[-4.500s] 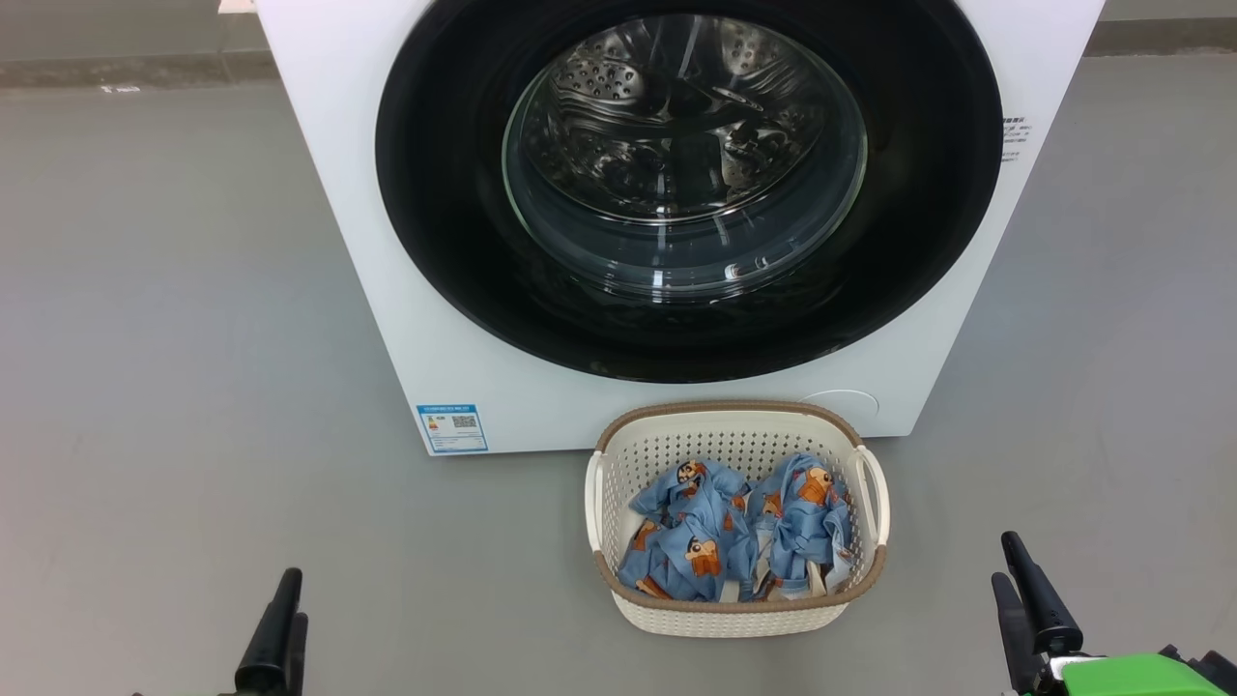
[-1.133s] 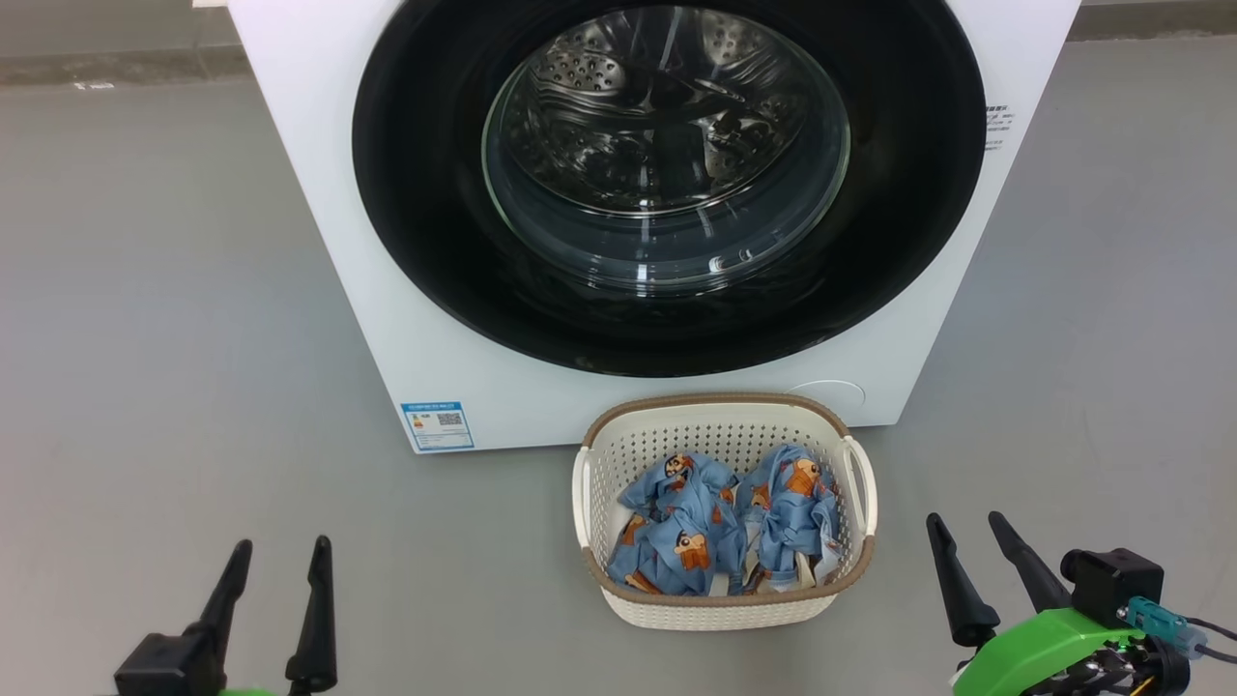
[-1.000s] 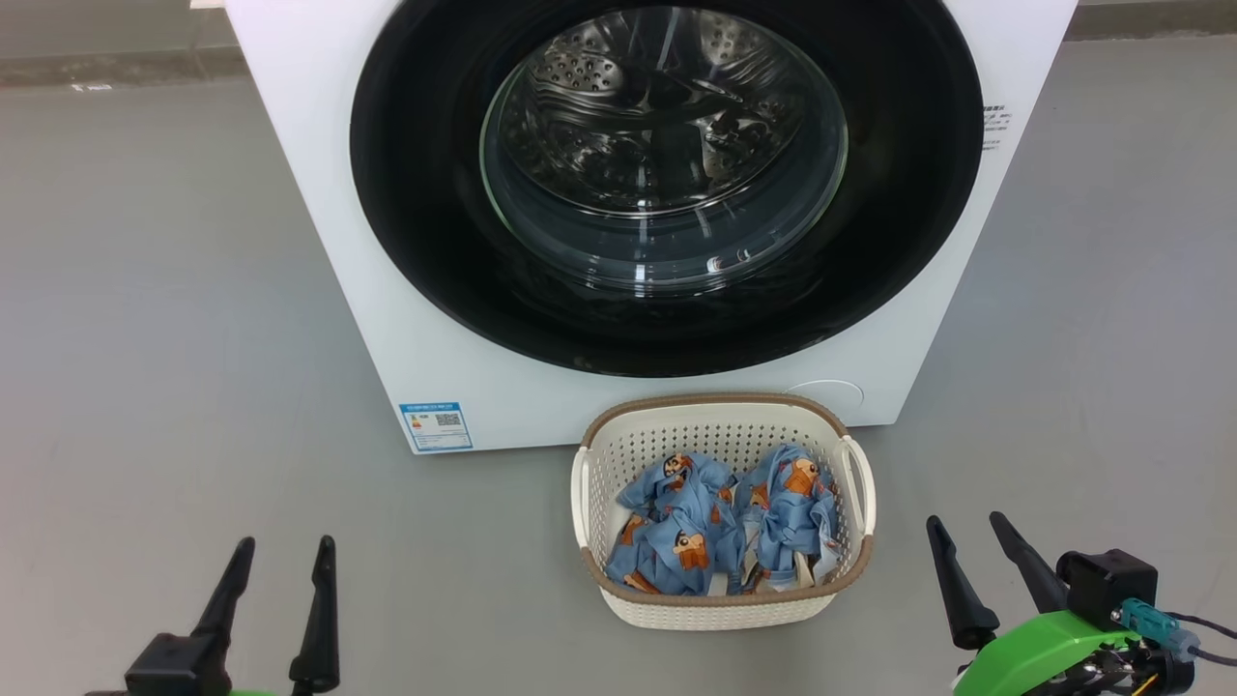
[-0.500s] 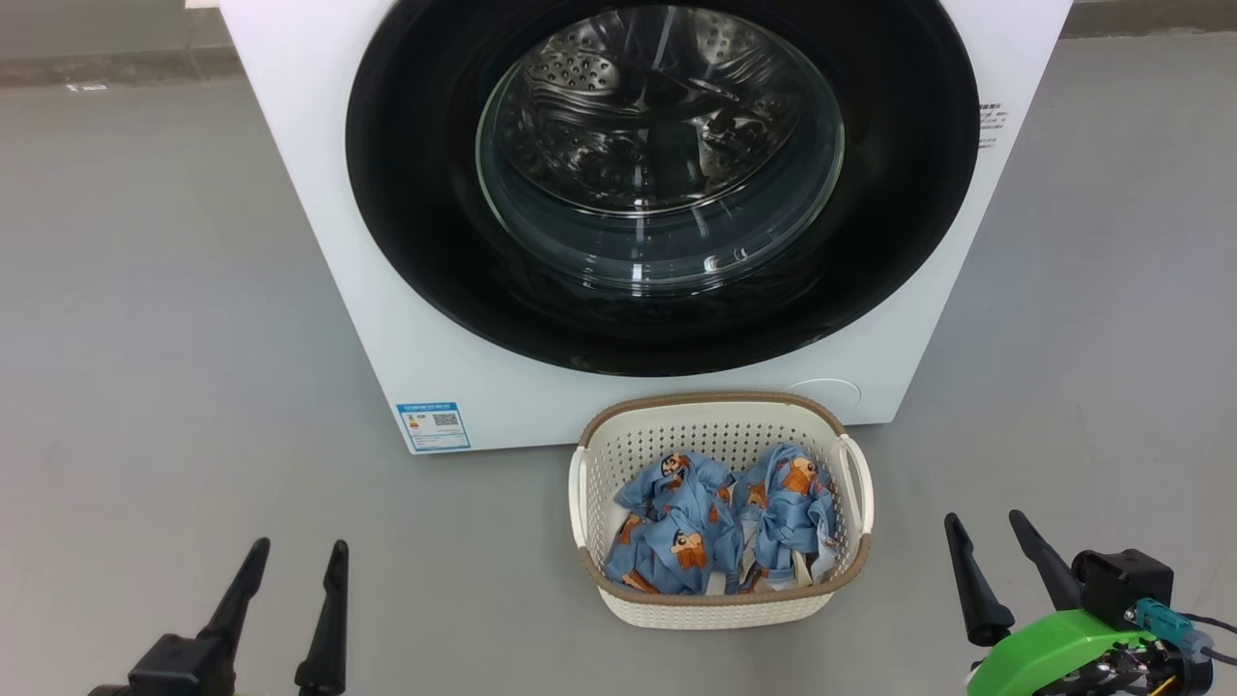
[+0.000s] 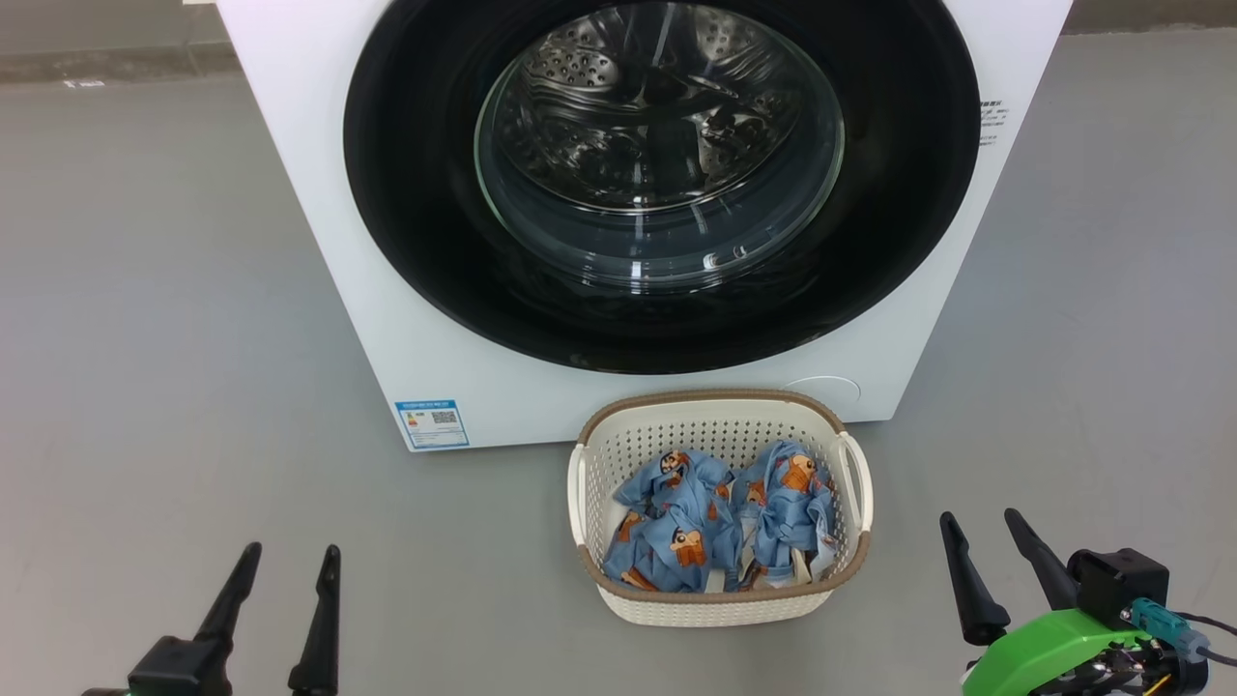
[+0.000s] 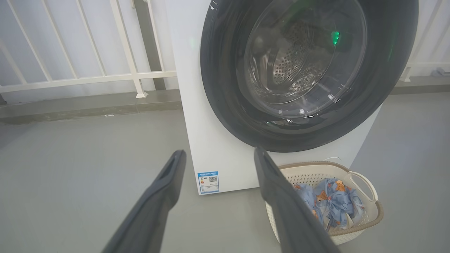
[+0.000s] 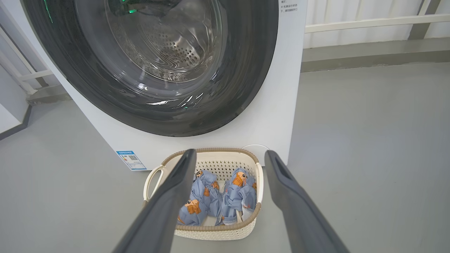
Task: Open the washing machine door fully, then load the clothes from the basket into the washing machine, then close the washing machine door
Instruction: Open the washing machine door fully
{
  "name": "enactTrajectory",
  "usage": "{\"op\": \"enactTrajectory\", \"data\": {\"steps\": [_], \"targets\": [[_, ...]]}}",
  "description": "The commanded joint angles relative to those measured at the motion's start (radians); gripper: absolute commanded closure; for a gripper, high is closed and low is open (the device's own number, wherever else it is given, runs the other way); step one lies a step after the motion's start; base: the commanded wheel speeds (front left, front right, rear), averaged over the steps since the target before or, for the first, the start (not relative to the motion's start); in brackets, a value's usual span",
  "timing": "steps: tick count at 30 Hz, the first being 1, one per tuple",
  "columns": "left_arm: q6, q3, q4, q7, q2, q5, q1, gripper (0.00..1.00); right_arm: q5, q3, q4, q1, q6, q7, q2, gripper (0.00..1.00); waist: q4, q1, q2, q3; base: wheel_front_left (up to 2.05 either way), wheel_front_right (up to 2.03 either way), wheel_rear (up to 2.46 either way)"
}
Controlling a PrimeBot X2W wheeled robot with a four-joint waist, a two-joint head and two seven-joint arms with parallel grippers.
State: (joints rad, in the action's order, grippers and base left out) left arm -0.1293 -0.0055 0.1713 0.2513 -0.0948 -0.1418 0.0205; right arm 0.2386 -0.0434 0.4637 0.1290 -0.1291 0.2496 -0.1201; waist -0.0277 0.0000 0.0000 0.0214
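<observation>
Head view is taking in the washing machine [image 5: 319,242] from above, standing on a grey floor [image 5: 145,338]. The washing machine door [image 5: 416,193] is sitting closed against its front, and the steel drum [image 5: 628,106] is showing through the glass window [image 5: 657,251]. The basket [image 5: 720,398] is standing on the floor just in front of the machine, below the door and toward its right side. The clothes [image 5: 715,522] are lying bundled inside it. A blue label sticker [image 5: 432,423] is sitting at the machine's lower left corner. At the lower left, the left jaws are hanging spread and empty, their fingers [image 5: 319,628] well apart from the basket. At the lower right, the right jaws are spread and empty too, with fingers [image 5: 966,590] on a green mount [image 5: 1044,648].

Left wrist view is adding a white railing [image 6: 88,79] behind the machine and a green glint [image 6: 335,35] reflecting in the glass. The left jaws are framing the sticker [image 6: 208,182], and one finger [image 6: 288,211] is overlapping the basket's [image 6: 369,218] near end.

Right wrist view is looking straight at the basket [image 7: 228,150], which is sitting between the spread fingers [image 7: 168,200] with the clothes [image 7: 235,196] in full sight. Small printed text [image 7: 289,6] is showing on the machine's upper right front, and more railing [image 7: 369,23] is running behind.
</observation>
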Motion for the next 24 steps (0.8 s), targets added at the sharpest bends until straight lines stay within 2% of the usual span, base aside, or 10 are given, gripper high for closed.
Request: {"op": "enactTrajectory", "data": {"steps": [1,10,24], "targets": [[-0.001,0.04,-0.017,0.01,-0.011,0.014,-0.027,0.0,-0.014,0.022,-0.026,0.024,-0.002,0.012,-0.005,0.0,0.0,0.0,0.0,0.003,0.27,0.27,-0.55],[-0.001,0.047,-0.014,0.01,-0.002,0.035,-0.033,0.0,-0.021,0.019,-0.026,0.028,-0.002,0.012,-0.01,0.0,-0.002,0.0,0.0,0.011,0.67,0.67,-1.34],[-0.001,0.047,-0.009,0.01,0.001,0.041,-0.04,0.0,-0.027,0.012,-0.03,0.035,-0.002,0.012,-0.012,0.0,-0.005,0.0,0.0,0.021,1.21,1.21,-2.42]]}}
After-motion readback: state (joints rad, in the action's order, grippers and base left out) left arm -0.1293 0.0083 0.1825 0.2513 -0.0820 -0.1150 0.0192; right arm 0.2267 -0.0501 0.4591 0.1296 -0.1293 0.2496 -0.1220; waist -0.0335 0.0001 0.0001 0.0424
